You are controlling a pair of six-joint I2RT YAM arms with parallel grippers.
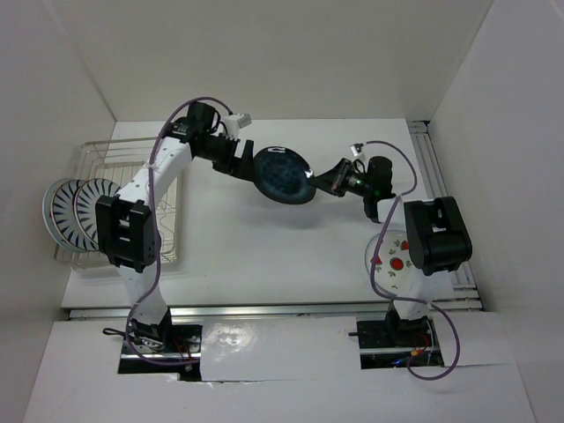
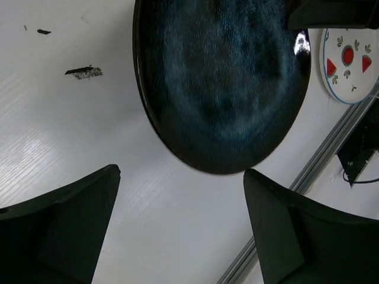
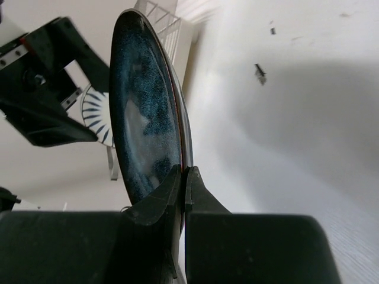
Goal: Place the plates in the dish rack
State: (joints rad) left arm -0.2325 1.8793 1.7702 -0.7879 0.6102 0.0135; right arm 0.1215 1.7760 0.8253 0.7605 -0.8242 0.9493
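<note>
The blue plate (image 1: 284,175) hangs in the air above the middle of the bench (image 1: 264,256), tilted steeply with its glazed face turned toward the overhead camera; the right fingers (image 3: 180,189) are pinched tight on its rim, one on each face, and carry it alone; the left fingers (image 1: 248,164) stand wide apart at the opposite edge of the plate, with nothing between them; from the left wrist the plate's rim sits just ahead of the two tips, and it seems to be clear of both, though the angle makes that hard to judge; the rack (image 1: 115,152) lies at the left side of the bench, well apart from the blue plate, partly hidden by the left arm; two striped plates (image 1: 75,211) stand on edge in it, side by side at its left end; a watermelon plate (image 1: 388,264) lies flat on the bench at the right, half covered by the right arm from above; a few dark scuffs (image 2: 83,72) mark the white bench below the left wrist.
</note>
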